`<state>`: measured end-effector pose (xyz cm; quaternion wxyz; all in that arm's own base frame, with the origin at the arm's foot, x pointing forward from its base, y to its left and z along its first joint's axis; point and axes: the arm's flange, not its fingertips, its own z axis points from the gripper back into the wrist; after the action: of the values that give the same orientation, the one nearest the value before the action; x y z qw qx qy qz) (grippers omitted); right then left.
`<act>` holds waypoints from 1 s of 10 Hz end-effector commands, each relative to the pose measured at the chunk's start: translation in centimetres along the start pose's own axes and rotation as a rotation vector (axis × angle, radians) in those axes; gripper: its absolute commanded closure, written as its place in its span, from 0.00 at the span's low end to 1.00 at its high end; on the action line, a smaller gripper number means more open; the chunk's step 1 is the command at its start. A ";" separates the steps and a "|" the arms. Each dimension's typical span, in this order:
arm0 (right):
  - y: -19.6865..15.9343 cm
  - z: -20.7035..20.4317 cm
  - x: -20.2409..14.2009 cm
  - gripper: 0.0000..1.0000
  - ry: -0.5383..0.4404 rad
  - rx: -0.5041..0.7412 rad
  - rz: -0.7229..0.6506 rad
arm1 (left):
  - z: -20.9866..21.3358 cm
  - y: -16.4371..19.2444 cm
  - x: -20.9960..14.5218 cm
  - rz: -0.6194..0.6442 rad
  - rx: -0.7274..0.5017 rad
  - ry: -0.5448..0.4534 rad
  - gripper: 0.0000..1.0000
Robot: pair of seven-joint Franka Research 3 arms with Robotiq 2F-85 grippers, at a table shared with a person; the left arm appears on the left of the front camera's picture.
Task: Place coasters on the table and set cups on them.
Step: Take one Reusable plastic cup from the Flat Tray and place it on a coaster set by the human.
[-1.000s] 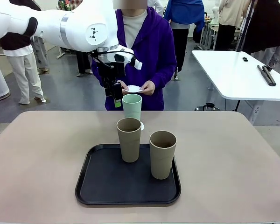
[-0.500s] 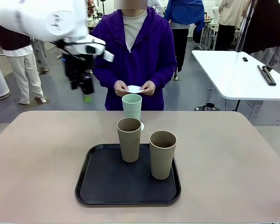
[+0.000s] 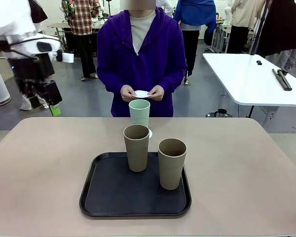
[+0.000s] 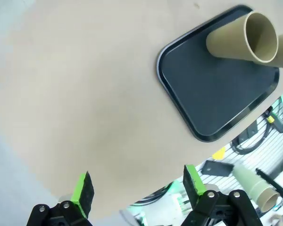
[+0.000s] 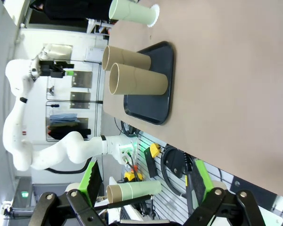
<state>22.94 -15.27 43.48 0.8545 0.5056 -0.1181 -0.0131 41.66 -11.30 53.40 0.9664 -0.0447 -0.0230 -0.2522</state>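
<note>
The pale mint cup [image 3: 139, 112] stands on a white doily coaster [image 3: 150, 133] on the beige table [image 3: 246, 163] near the far edge; the same cup [image 5: 133, 11] and coaster [image 5: 155, 13] show in the right wrist view. Two taupe cups [image 3: 137, 147] [image 3: 171, 163] stand upright on the black tray [image 3: 108, 195]. The person holds more white coasters [image 3: 141, 94] in both hands. My left gripper [image 3: 45, 104] hangs open and empty above the table's far left edge, its fingers [image 4: 84, 192] apart. My right gripper [image 5: 144, 180] is open with nothing between its pads.
The tray [image 4: 212, 89] lies at the table's middle front. A white table [image 3: 251, 79] stands behind at the right. Other people stand farther back. Bare tabletop lies to the left and right of the tray.
My left arm has swung away from beside the mint cup to the far left and slightly higher, empty. The cups, tray and the person's hands have stayed put.
</note>
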 end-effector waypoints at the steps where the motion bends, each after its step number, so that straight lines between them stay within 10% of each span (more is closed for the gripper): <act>1: 0.0 0.0 0.1 0.00 -0.004 0.014 0.004 | -3.8 0.8 -2.8 0.077 -0.049 -0.119 0.00; 8: 0.0 0.0 0.1 0.00 -0.004 0.014 0.004 | -5.7 3.0 -5.8 0.128 0.055 -0.170 0.00; 10: 0.0 0.0 0.1 0.00 -0.004 0.014 0.004 | -1.6 6.8 -7.0 0.115 -0.324 -0.423 0.00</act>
<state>22.93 -15.28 43.47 0.8545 0.5056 -0.1181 -0.0133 38.57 -4.67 49.60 0.9620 -0.1420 -0.1521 -0.1768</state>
